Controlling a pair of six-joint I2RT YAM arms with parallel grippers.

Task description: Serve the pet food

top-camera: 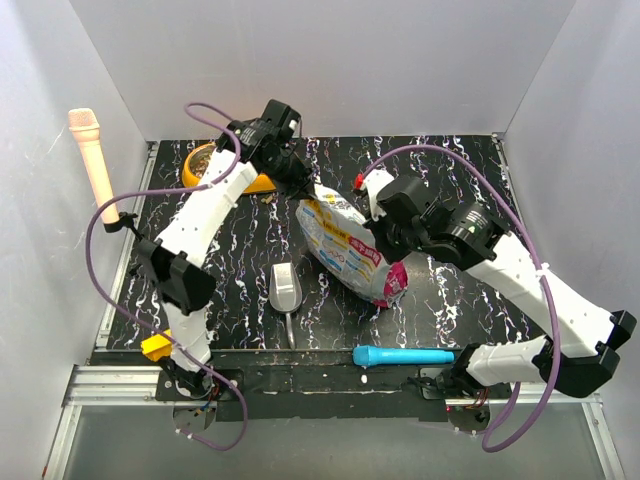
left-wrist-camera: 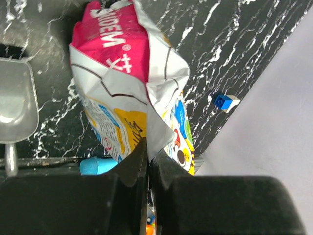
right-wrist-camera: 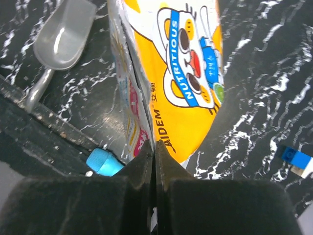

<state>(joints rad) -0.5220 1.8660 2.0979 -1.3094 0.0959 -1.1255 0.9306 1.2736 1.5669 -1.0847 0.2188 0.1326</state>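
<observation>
From above, my left arm covers most of the orange bowl [top-camera: 192, 176] at the far left. I can only just make out a brownish fill in it, which I take for the pet food [top-camera: 200, 157]. The printed pouch [top-camera: 345, 250] lies mid-worktop [top-camera: 450, 180], black marbled and boxed in by pale walls [top-camera: 400, 60]. The left hand [top-camera: 300, 185] is at the pouch's far end and the right hand [top-camera: 378, 240] at its right side, their fingertips too small to read here. A grey scoop [top-camera: 284, 290] lies just left of the pouch, and a blue cylinder [top-camera: 400, 356] sits on the near edge. In the left wrist view, that hand [left-wrist-camera: 148, 152] is clenched on the pouch's crumpled edge. The scoop is cut off at the left, and a small blue block [left-wrist-camera: 222, 100] lies by the wall. In the right wrist view, that hand [right-wrist-camera: 155, 147] pinches a fold of the pouch's yellow face, and the contents are hidden.
</observation>
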